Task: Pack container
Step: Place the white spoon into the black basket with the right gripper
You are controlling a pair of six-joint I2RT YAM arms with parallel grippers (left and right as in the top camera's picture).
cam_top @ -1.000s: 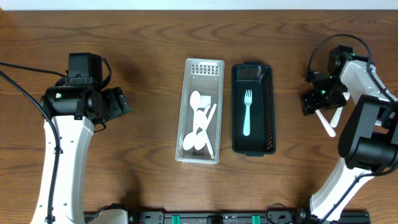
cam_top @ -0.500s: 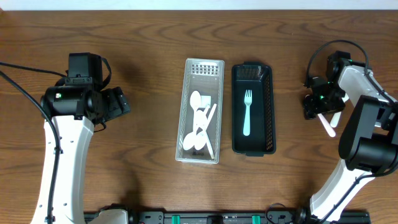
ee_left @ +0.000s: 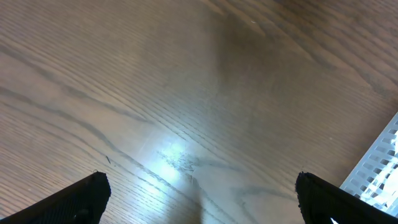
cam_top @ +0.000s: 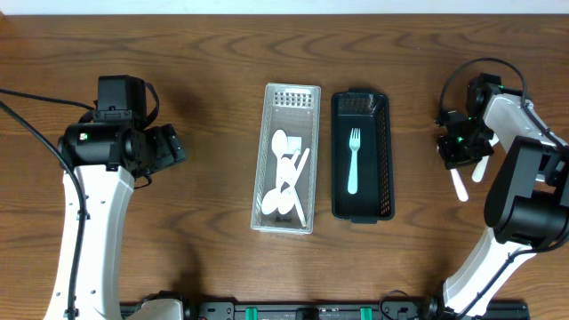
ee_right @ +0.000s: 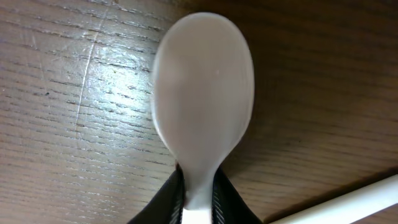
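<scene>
Gripping one spoon (ee_right: 202, 106), right hand (cam_top: 460, 156) stands beside one other utensil (ee_right: 354, 194).

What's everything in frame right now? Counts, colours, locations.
table: one, brown wood, under everything
perforated tray: one, white, centre
tray spoons: several, overlapping, white, in the perforated tray
basket: one, black, just right of the tray
fork: one, pale green, in the basket
held spoon: one, white, pinched at its neck, far right
loose utensil: one, white, on the table beside the held spoon; type unclear
left gripper: black, open, over bare table left of the tray
right gripper: black, shut on the held spoon
</scene>
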